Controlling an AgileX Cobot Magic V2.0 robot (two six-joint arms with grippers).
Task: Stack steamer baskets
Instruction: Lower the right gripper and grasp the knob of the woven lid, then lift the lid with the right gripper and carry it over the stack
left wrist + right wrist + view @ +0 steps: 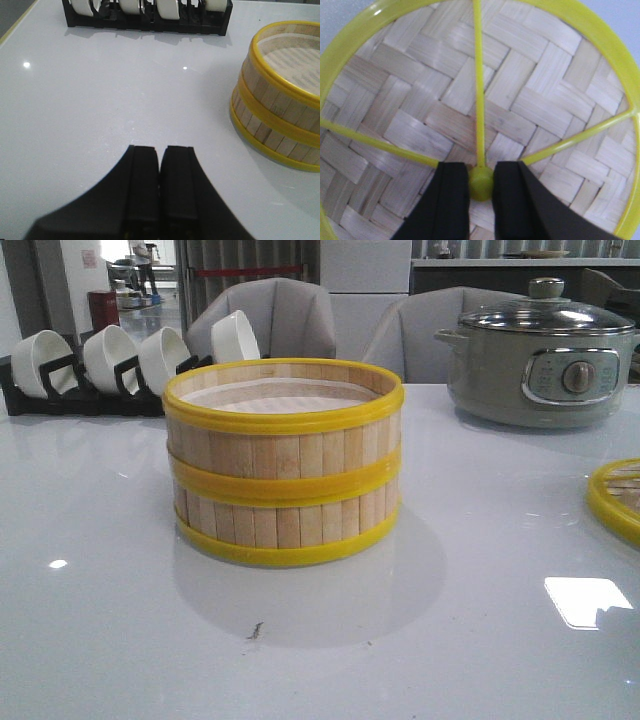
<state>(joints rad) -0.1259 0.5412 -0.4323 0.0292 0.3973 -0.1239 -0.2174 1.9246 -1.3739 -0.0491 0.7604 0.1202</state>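
Two steamer baskets [285, 465] stand stacked in the middle of the white table, pale slat walls with yellow rims and a whitish liner in the top one. They also show in the left wrist view, the steamer baskets [280, 100] off to one side of my left gripper [161, 150], which is shut, empty and apart from them over bare table. A woven bamboo lid [520, 100] with yellow rim and spokes fills the right wrist view. My right gripper [481, 167] is shut on its central yellow knob [481, 182]. Only the lid's edge [615, 495] shows in the front view.
A grey electric pot [540, 360] with a glass lid stands at the back right. A black rack of white bowls [100, 370] lines the back left, the same rack [150, 20] showing in the left wrist view. Grey chairs stand behind the table.
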